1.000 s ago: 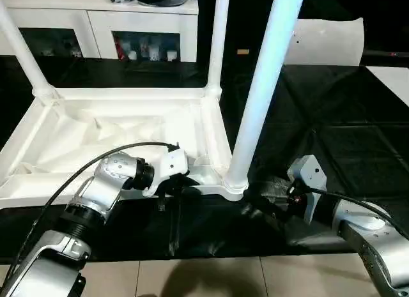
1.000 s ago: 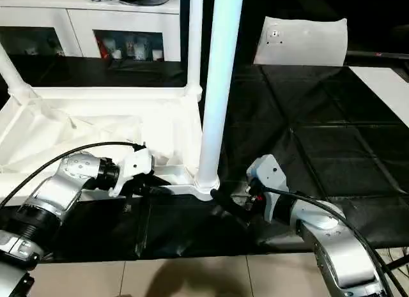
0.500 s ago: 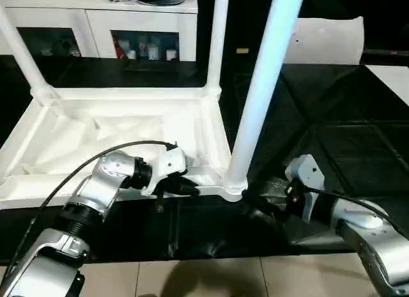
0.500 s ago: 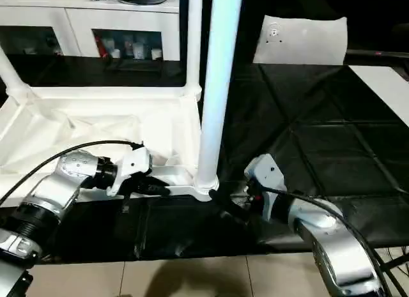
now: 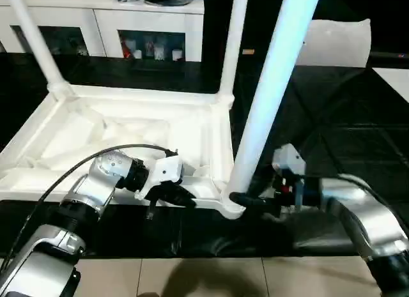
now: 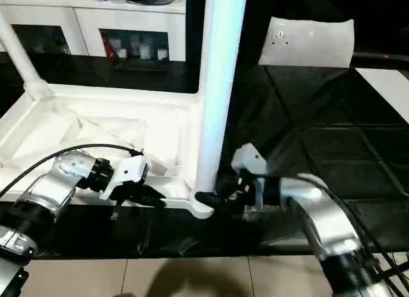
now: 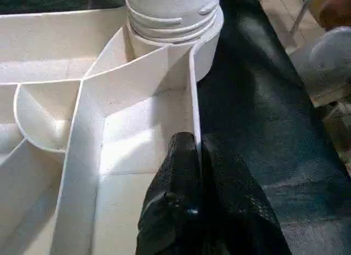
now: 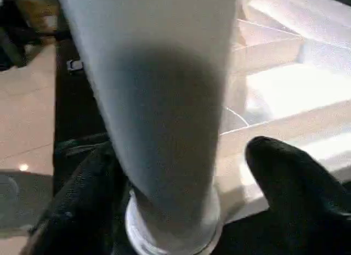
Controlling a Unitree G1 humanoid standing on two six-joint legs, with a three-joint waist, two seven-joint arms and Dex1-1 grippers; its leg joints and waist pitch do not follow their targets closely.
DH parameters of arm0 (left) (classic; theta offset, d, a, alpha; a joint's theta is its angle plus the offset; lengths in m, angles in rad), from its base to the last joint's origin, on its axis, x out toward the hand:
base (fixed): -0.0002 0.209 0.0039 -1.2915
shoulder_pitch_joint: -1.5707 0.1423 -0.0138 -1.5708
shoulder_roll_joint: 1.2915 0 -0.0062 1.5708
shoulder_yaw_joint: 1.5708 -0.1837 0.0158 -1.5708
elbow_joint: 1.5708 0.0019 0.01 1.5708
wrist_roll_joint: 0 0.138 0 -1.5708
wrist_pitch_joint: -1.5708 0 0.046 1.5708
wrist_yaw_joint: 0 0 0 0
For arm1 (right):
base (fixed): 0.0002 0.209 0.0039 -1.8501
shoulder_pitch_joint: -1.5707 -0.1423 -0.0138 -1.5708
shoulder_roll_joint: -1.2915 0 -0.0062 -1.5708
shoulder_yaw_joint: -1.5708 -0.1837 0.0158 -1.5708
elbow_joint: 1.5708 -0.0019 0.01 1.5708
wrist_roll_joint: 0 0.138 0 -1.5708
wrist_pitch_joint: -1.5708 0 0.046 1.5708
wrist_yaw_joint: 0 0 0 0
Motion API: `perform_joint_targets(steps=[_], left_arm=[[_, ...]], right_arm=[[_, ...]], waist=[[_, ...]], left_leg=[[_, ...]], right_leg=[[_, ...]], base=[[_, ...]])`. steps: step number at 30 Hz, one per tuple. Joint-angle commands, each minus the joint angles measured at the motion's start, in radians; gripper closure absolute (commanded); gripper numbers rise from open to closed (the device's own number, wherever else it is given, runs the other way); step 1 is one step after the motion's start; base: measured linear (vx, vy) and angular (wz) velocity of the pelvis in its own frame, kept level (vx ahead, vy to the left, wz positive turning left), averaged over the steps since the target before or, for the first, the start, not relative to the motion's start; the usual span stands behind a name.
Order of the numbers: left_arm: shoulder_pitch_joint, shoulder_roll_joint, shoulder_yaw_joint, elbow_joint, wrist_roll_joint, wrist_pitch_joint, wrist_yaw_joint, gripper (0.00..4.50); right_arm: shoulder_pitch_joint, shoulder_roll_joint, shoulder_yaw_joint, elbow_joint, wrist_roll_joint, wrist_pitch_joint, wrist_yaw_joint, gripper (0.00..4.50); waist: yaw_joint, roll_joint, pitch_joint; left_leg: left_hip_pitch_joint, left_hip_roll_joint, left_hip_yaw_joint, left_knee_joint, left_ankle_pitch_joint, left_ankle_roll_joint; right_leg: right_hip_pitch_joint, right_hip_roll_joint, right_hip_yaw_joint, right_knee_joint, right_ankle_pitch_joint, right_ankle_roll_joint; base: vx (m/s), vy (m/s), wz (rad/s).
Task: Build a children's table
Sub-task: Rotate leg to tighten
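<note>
On the black mat: the tabletop (image 5: pixel 128 128) lies upside down, ribbed underside up, long axis running across the robot's front.
Legs: three stand in corner sockets; the near leg (image 5: pixel 268 99) rises from the near right corner, leaning slightly right, thick end down.
Left gripper (image 7: pixel 193 151): fingers pinched together on the thin near rim wall, just beside that socket.
Right gripper (image 8: pixel 181 173): jaws wide, one finger on each side of the near leg's base, probably not yet squeezing.
Handling: hollow plastic, likely light and stiff but smooth; the tube may slip, so grip low by the collar.
Rim: thin, may flex.
</note>
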Motion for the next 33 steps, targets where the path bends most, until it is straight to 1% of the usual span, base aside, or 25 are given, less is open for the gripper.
perform_joint_targets(steps=[1,2,3,4,5,6,7,9,10,11,12,13,16,21,22,24,25,26,27,28,29,30,31,32,33], left_arm=[[-0.038,0.007,-0.058,0.006,0.036,-0.054,-0.089,4.5],[-0.04,0.008,-0.06,0.006,0.037,-0.056,-0.094,4.5],[-0.041,0.008,-0.06,0.006,0.037,-0.056,-0.095,4.5],[-0.046,0.009,-0.064,0.01,0.037,-0.062,-0.1,4.5],[-0.05,0.009,-0.066,0.013,0.038,-0.064,-0.104,4.5],[-0.054,0.008,-0.068,0.016,0.039,-0.068,-0.105,4.5],[-0.057,0.008,-0.069,0.02,0.04,-0.07,-0.106,4.5],[-0.062,0.007,-0.071,0.023,0.041,-0.075,-0.112,4.5],[-0.065,0.006,-0.072,0.029,0.041,-0.08,-0.115,4.5],[-0.065,0.006,-0.072,0.029,0.041,-0.08,-0.115,4.5],[-0.071,0.006,-0.075,0.04,0.044,-0.086,-0.122,4.5],[-0.074,0.008,-0.077,0.047,0.048,-0.092,-0.123,4.5],[-0.078,0.006,-0.077,0.06,0.054,-0.096,-0.116,4.5],[-0.077,0.003,-0.065,0.067,0.045,-0.067,-0.098,4.5],[-0.077,0.003,-0.065,0.067,0.045,-0.067,-0.098,4.5],[-0.072,0.0,-0.049,0.067,0.037,-0.042,-0.081,4.5],[-0.067,-0.004,-0.033,0.06,0.035,-0.017,-0.045,4.5],[-0.066,-0.005,-0.027,0.057,0.036,-0.008,-0.027,4.5],[-0.066,-0.005,-0.027,0.057,0.036,-0.008,-0.027,4.5],[-0.063,-0.01,-0.016,0.045,0.041,0.022,0.016,4.5],[-0.06,-0.02,-0.002,0.031,0.048,0.064,0.073,4.5],[-0.056,-0.03,0.01,0.015,0.046,0.1,0.111,4.5],[-0.047,-0.048,0.028,-0.015,0.034,0.151,0.149,4.5],[-0.041,-0.067,0.042,-0.04,0.025,0.199,0.186,4.5],[-0.033,-0.094,0.056,-0.069,0.017,0.248,0.232,4.5]], right_arm=[[-0.05,0.005,0.02,0.077,-0.008,-0.038,0.062,1.02],[-0.055,0.006,0.024,0.084,-0.008,-0.04,0.072,1.24],[-0.056,0.006,0.024,0.085,-0.008,-0.04,0.074,1.29],[-0.063,0.007,0.031,0.095,-0.009,-0.044,0.09,1.29],[-0.069,0.008,0.037,0.103,-0.008,-0.046,0.105,1.51],[-0.074,0.009,0.044,0.11,-0.009,-0.049,0.118,1.51],[-0.078,0.009,0.05,0.116,-0.01,-0.053,0.128,1.7],[-0.084,0.012,0.061,0.126,-0.011,-0.057,0.152,1.73],[-0.09,0.015,0.067,0.138,-0.013,-0.063,0.166,1.95],[-0.09,0.015,0.067,0.138,-0.013,-0.063,0.166,2.08],[-0.098,0.02,0.074,0.157,-0.018,-0.073,0.183,2.08],[-0.103,0.024,0.079,0.164,-0.021,-0.077,0.19,2.19],[-0.107,0.03,0.086,0.168,-0.022,-0.078,0.197,2.46],[-0.103,0.034,0.09,0.162,-0.018,-0.072,0.206,2.52],[-0.103,0.034,0.09,0.162,-0.018,-0.072,0.206,2.52],[-0.094,0.05,0.078,0.159,-0.012,-0.054,0.183,2.52],[-0.085,0.07,0.065,0.152,-0.01,-0.023,0.134,2.53],[-0.082,0.078,0.06,0.15,-0.011,-0.007,0.109,2.53],[-0.082,0.078,0.06,0.15,-0.011,-0.007,0.109,2.53],[-0.076,0.098,0.052,0.151,-0.028,-0.004,0.048,2.53],[-0.068,0.121,0.044,0.151,-0.05,-0.004,-0.02,2.53],[-0.062,0.139,0.039,0.149,-0.067,-0.008,-0.073,2.53],[-0.054,0.165,0.031,0.144,-0.083,0.0,-0.138,2.54],[-0.05,0.19,0.024,0.139,-0.09,0.012,-0.189,2.54],[-0.047,0.225,0.012,0.135,-0.093,0.036,-0.255,2.54]], waist=[[-0.007,-0.007,-0.061],[-0.004,-0.006,-0.06],[-0.003,-0.005,-0.06],[0.0,-0.007,-0.061],[0.002,-0.006,-0.061],[0.004,-0.006,-0.06],[0.006,-0.007,-0.061],[0.007,-0.009,-0.057],[0.007,-0.007,-0.058],[0.006,-0.008,-0.057],[0.008,-0.008,-0.057],[0.009,-0.005,-0.054],[0.008,-0.007,-0.053],[0.009,-0.005,-0.048],[0.008,-0.007,-0.048],[0.008,-0.001,-0.044],[0.007,0.001,-0.043],[0.005,-0.001,-0.042],[0.004,-0.002,-0.041],[0.001,-0.001,-0.035],[0.0,-0.002,-0.035],[-0.003,-0.003,-0.03],[-0.006,-0.002,-0.03],[-0.008,-0.002,-0.027],[-0.013,-0.005,-0.025]], left_leg=[[0.0,0.028,0.022,-0.067,-0.059,0.086],[0.0,0.03,0.021,-0.066,-0.049,0.088],[0.001,0.031,0.022,-0.066,-0.045,0.09],[0.001,0.031,0.022,-0.065,-0.031,0.094],[0.002,0.031,0.022,-0.065,-0.021,0.099],[0.002,0.031,0.022,-0.065,-0.019,0.101],[0.002,0.032,0.023,-0.064,-0.016,0.103],[-0.001,0.032,0.023,-0.065,-0.02,0.105],[0.001,0.032,0.023,-0.065,-0.024,0.103],[0.001,0.032,0.023,-0.065,-0.027,0.101],[0.002,0.032,0.024,-0.065,-0.033,0.099],[0.002,0.033,0.024,-0.067,-0.04,0.096],[0.002,0.033,0.023,-0.068,-0.047,0.09],[0.002,0.034,0.023,-0.071,-0.065,0.079],[0.002,0.034,0.023,-0.072,-0.071,0.077],[0.002,0.034,0.022,-0.074,-0.08,0.073],[0.001,0.034,0.022,-0.076,-0.091,0.066],[0.001,0.033,0.022,-0.077,-0.096,0.063],[0.001,0.034,0.022,-0.078,-0.104,0.057],[0.0,0.034,0.021,-0.084,-0.14,0.037],[0.002,0.033,0.02,-0.084,-0.152,0.029],[0.0,0.033,0.02,-0.09,-0.182,0.008],[0.003,0.032,0.018,-0.092,-0.209,-0.01],[0.003,0.032,0.019,-0.094,-0.216,-0.017],[0.0,0.03,0.017,-0.097,-0.233,-0.023]], right_leg=[[0.054,-0.038,0.01,-0.049,0.034,-0.302],[0.054,-0.039,0.01,-0.047,0.045,-0.303],[0.053,-0.039,0.01,-0.047,0.052,-0.304],[0.055,-0.039,0.01,-0.044,0.071,-0.303],[0.053,-0.038,0.009,-0.042,0.082,-0.307],[0.052,-0.038,0.008,-0.042,0.087,-0.31],[0.053,-0.038,0.008,-0.041,0.094,-0.313],[0.053,-0.038,0.008,-0.041,0.086,-0.313],[0.051,-0.04,0.008,-0.042,0.077,-0.313],[0.051,-0.04,0.008,-0.042,0.074,-0.314],[0.05,-0.039,0.007,-0.043,0.071,-0.318],[0.049,-0.039,0.007,-0.044,0.064,-0.317],[0.05,-0.039,0.007,-0.044,0.068,-0.317],[0.049,-0.039,0.008,-0.047,0.045,-0.312],[0.049,-0.039,0.008,-0.047,0.041,-0.312],[0.047,-0.038,0.009,-0.049,0.031,-0.31],[0.047,-0.038,0.009,-0.05,0.021,-0.309],[0.047,-0.037,0.009,-0.051,0.014,-0.307],[0.046,-0.038,0.009,-0.052,0.002,-0.304],[0.045,-0.04,0.012,-0.06,-0.065,-0.286],[0.044,-0.04,0.012,-0.061,-0.089,-0.281],[0.042,-0.039,0.014,-0.067,-0.153,-0.259],[0.039,-0.041,0.015,-0.072,-0.219,-0.239],[0.035,-0.04,0.016,-0.074,-0.239,-0.232],[0.035,-0.038,0.016,-0.079,-0.286,-0.214]], base=[[0.0,0.0,0.0],[0.0,0.0,0.0],[0.0,0.0,0.0],[0.0,0.0,0.0],[0.0,0.0,0.0],[0.0,0.0,0.0],[0.0,0.0,0.0],[0.0,0.0,0.0],[0.0,0.0,0.0],[0.0,0.0,0.0],[0.0,0.0,0.0],[0.0,0.0,0.0],[0.0,0.0,0.0],[0.0,0.0,0.0],[0.0,0.0,0.0],[0.0,0.0,0.0],[0.0,0.0,0.0],[0.0,0.0,0.0],[0.0,0.0,0.0],[0.0,0.0,0.0],[0.0,0.0,0.0],[0.0,0.0,0.0],[0.0,0.0,0.0],[0.0,0.0,0.0],[0.0,0.0,0.0]])
